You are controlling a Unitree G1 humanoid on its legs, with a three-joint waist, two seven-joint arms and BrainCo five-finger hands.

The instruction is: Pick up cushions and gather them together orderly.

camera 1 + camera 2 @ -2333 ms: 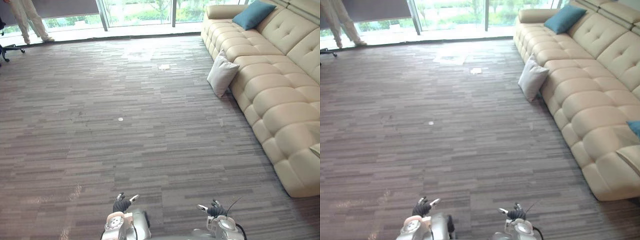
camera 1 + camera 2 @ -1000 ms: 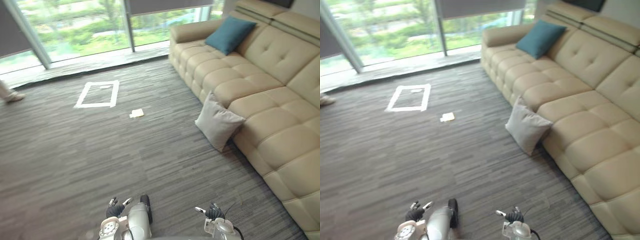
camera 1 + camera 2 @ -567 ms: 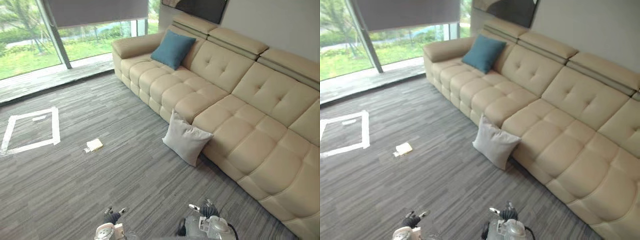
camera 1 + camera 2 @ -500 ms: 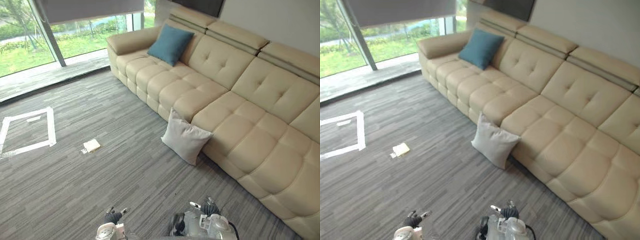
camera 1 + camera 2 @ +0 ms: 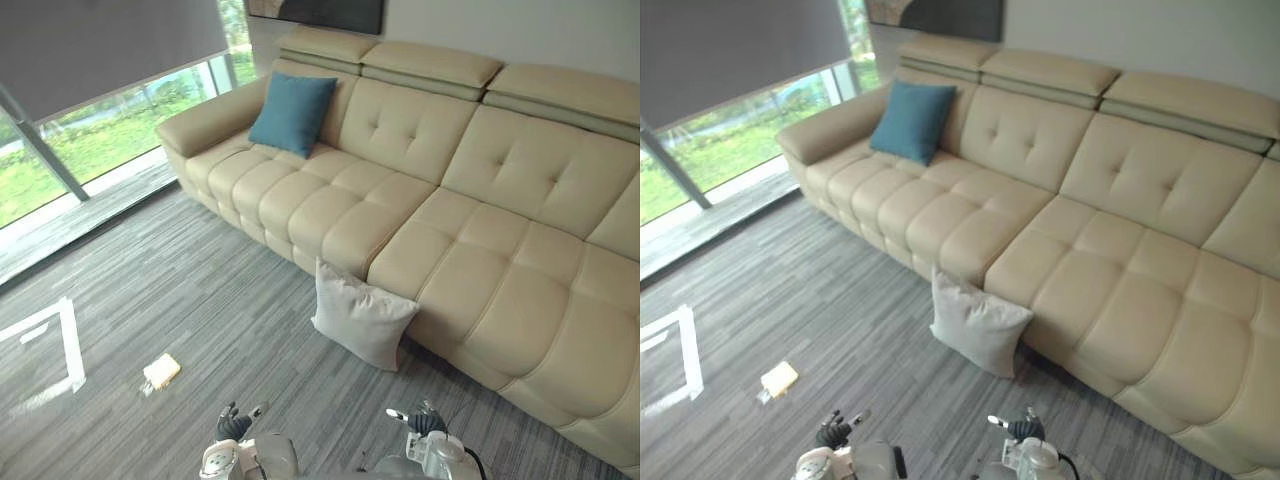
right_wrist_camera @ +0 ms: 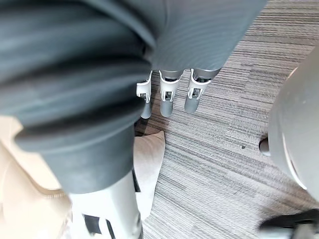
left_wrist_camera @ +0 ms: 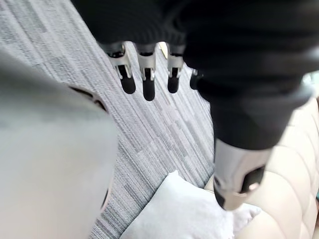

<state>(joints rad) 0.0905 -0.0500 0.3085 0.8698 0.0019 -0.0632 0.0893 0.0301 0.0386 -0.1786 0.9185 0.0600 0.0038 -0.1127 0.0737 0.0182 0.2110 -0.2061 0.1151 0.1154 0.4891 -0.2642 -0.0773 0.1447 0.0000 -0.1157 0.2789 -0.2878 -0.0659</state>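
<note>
Grey striped carpet [image 5: 200,290] covers the floor ahead of me, and a long beige tufted sofa [image 5: 480,230] runs from the far left to the near right. At the left, a window [image 5: 110,135] under a grey roller blind [image 5: 100,45] looks out on greenery.

A light grey cushion [image 5: 362,322] stands on the carpet, leaning against the sofa's front edge, just ahead of me and between my two arms. A teal cushion [image 5: 291,113] sits on the far left seat, propped against the backrest beside the armrest, well apart from the grey one.

To the near left, a small yellowish object [image 5: 161,371] lies on the carpet, with a corner of white tape [image 5: 70,345] farther left.

My left robot hand [image 5: 233,425] and right robot hand [image 5: 425,421] hang low at the near edge, both with fingers straight and relaxed above the carpet. Both are short of the grey cushion.
</note>
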